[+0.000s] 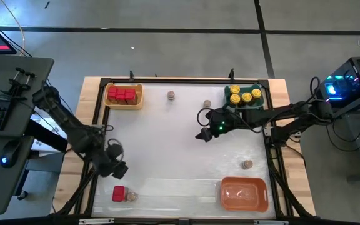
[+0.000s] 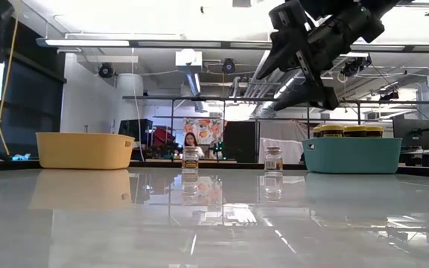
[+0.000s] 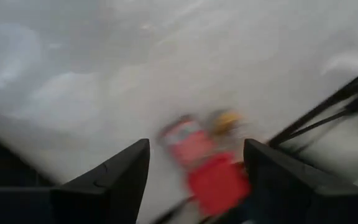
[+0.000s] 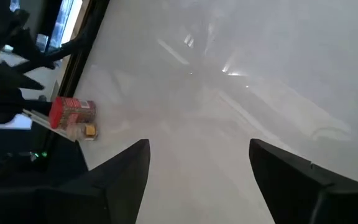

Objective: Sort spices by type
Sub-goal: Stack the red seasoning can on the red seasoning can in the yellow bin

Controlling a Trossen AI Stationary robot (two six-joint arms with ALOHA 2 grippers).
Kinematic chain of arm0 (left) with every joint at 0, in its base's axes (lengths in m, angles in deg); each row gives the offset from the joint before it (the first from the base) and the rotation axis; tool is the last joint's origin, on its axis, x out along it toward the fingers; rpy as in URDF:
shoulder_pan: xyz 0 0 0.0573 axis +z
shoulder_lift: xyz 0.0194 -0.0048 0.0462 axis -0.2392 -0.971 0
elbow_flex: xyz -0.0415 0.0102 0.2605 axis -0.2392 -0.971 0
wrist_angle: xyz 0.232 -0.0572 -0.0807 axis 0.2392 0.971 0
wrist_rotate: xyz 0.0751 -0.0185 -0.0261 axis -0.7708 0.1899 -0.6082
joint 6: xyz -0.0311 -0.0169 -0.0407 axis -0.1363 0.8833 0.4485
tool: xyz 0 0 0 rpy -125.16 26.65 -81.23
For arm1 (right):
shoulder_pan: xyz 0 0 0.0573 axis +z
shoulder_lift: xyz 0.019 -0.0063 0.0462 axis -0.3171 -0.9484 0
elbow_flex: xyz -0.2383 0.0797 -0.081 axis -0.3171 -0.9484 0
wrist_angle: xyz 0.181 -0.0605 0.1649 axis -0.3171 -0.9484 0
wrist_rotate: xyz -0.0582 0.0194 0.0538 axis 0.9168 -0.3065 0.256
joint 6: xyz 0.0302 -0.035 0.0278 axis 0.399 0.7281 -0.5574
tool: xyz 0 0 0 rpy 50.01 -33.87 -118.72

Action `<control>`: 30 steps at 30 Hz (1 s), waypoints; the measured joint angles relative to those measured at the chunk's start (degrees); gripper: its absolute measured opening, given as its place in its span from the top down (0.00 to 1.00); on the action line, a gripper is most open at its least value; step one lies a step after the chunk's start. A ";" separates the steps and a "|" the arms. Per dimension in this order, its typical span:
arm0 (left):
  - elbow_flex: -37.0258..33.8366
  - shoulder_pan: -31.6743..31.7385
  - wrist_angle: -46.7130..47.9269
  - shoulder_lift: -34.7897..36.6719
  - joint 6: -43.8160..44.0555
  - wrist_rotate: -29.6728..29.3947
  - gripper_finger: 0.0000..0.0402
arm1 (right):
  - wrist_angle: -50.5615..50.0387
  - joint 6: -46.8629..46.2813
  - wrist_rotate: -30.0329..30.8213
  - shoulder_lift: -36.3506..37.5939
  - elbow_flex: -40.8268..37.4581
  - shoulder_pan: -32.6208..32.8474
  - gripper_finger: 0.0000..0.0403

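A red boxy spice (image 1: pixel 119 194) and a small round jar (image 1: pixel 130 196) stand side by side near the table's near left corner. My left gripper (image 1: pixel 114 164) hovers open just beyond them; its wrist view shows the red box (image 3: pixel 204 171) blurred between the fingers and well beyond them, untouched. My right gripper (image 1: pixel 204 134) hangs open above the table's middle, beside the teal tray (image 1: pixel 244 97) of yellow-lidded jars. Red boxes fill the yellow tray (image 1: pixel 124 95) at the far left. Small jars stand loose at the far side (image 1: pixel 170 95), (image 1: pixel 207 104) and at the right (image 1: pixel 247 164).
An orange tray (image 1: pixel 244 194) sits at the near right corner. A black frame (image 1: pixel 99 137) runs around the white table top. The middle of the table is bare. A person shows in the room far behind the table (image 2: pixel 191 141).
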 joint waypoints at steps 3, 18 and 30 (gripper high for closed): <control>0.84 -4.91 -5.80 -0.86 11.82 -9.67 0.38 | -0.68 2.24 0.92 0.00 0.00 -0.03 0.33; 29.78 -10.12 22.38 -19.20 27.94 -10.56 0.40 | -5.50 11.16 1.64 0.00 0.00 -0.01 0.33; 32.44 -8.51 19.60 -31.59 29.94 -0.44 0.40 | -6.10 9.60 1.55 0.00 0.00 0.01 0.33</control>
